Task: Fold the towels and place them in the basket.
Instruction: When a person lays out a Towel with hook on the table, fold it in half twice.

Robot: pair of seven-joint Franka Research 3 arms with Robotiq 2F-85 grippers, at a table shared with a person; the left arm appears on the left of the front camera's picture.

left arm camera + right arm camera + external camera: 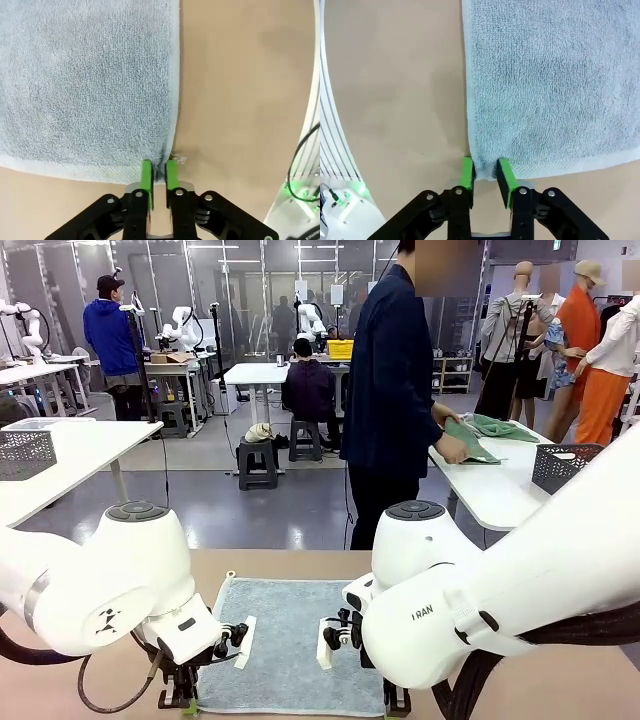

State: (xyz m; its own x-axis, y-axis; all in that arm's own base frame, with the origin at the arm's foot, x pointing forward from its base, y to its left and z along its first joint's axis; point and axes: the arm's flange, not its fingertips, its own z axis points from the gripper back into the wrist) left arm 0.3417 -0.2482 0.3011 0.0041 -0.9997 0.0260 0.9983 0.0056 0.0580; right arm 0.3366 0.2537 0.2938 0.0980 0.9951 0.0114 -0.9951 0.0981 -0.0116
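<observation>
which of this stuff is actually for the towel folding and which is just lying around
For the job: blue-grey towel; left gripper and right gripper, each at a near corner of the towel.
Lying about: green cloth; dark basket; pale grey basket; stool.

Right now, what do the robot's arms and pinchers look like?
The left arm and right arm are rounded white with dark caps; the right has lettering. A black cable loops under the left. The left gripper and right gripper are black with green pads.
</observation>
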